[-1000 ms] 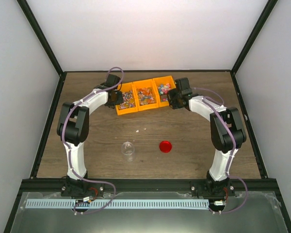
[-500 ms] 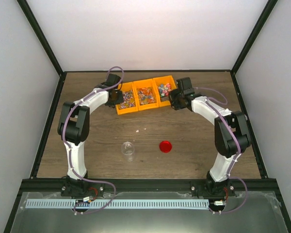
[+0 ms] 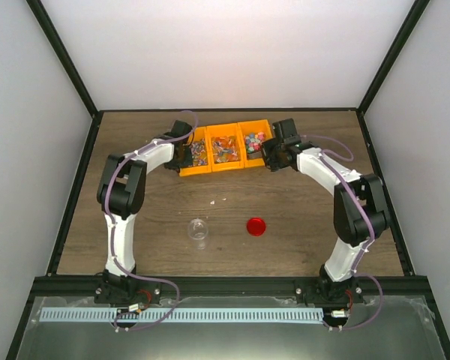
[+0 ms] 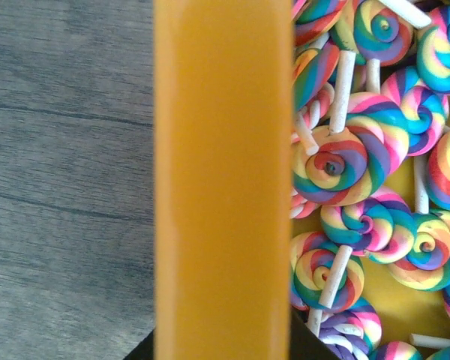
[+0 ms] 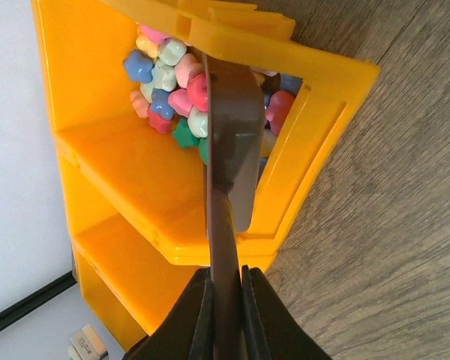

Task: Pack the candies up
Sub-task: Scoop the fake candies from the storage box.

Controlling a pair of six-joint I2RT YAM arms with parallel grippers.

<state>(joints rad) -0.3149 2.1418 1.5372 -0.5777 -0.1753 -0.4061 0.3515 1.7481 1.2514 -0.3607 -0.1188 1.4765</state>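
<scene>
Newly reached lollipop bin (image 4: 221, 180) is apparently clamped and steadied by left gripper (image 3: 184, 155); brown flat tool (image 5: 229, 135) is pinched by right gripper (image 5: 225, 274) among candies (image 5: 169, 79).

**Top view:** bright, even, diffuse light from above. White back wall (image 3: 225, 52) almost blown out. Shadows on the wooden table (image 3: 285, 202) faint and soft-edged. Detail small but clear.

**Left wrist view:** orange bin wall (image 4: 223, 180) close to the lens, soft, with a pale sheen. Lollipop candies (image 4: 345, 157) sharp and saturated.

**Right wrist view:** brown tool (image 5: 229, 150) slightly soft near the lens. Wood grain crisp. 1 pale washed-out area at left.
</scene>
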